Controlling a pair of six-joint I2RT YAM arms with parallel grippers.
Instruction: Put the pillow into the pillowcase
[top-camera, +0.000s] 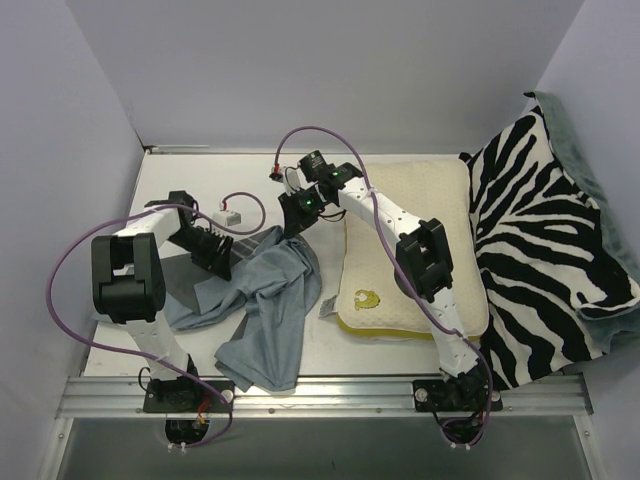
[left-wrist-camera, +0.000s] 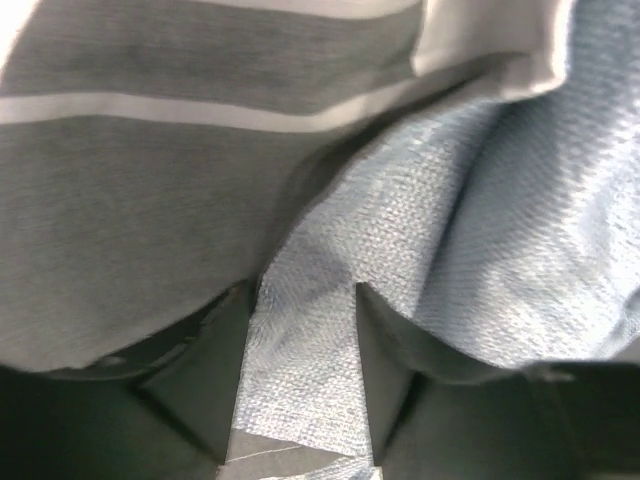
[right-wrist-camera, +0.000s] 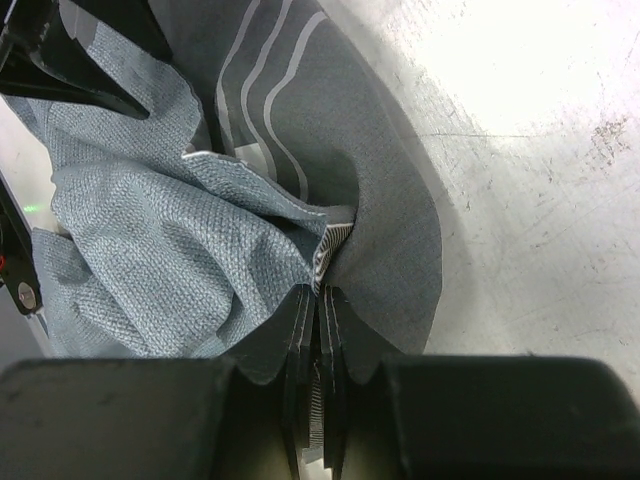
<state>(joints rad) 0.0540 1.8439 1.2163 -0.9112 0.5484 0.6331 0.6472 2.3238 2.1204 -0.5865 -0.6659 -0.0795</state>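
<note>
The cream pillow (top-camera: 410, 250) with its yellow logo lies flat right of centre, partly under my right arm. Left of it, the blue-grey pillowcase (top-camera: 265, 300) is a crumpled heap on the table. My right gripper (top-camera: 296, 226) is shut on the pillowcase's upper edge; the wrist view shows its jaws (right-wrist-camera: 320, 292) pinching the hem, with striped dark fabric (right-wrist-camera: 300, 110) beyond. At the heap's left edge my left gripper (top-camera: 222, 262) stands open. In its wrist view a fold of blue weave (left-wrist-camera: 330, 260) lies across the gap of the left gripper (left-wrist-camera: 305, 300).
A zebra-striped cloth (top-camera: 545, 240) with green backing covers the right side and climbs the right wall. A small white box (top-camera: 228, 213) with a cable sits behind the left gripper. Walls close in left, back and right; a metal rail (top-camera: 320, 392) runs along the near edge.
</note>
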